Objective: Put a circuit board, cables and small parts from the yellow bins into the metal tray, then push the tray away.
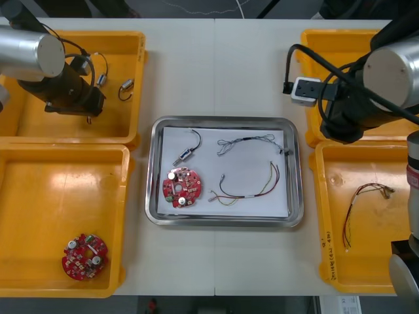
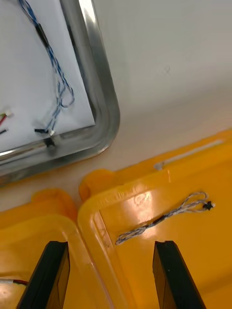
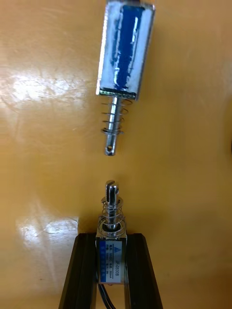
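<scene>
My left gripper [image 3: 111,240] is shut on a small metal part [image 3: 111,227] with a spring and plunger, low inside the far left yellow bin [image 1: 124,131]. A second small metal part [image 3: 124,58], blue-sided, lies on the bin floor just beyond it. My right gripper [image 2: 112,273] is open with nothing between its fingers, above the rims where the two right bins meet. The metal tray [image 1: 226,124] in the middle holds a red circuit board [image 1: 180,187], a small metal part [image 1: 184,156], a blue and white cable [image 1: 252,141] and a red and yellow cable [image 1: 250,188].
The near left bin [image 1: 19,154] holds another circuit board [image 1: 85,256]. A red and yellow cable [image 1: 363,208] lies in the near right bin [image 1: 325,216]. A blue and white cable [image 2: 164,216] lies in the far right bin. Two small parts [image 1: 126,85] sit in the far left bin's right half.
</scene>
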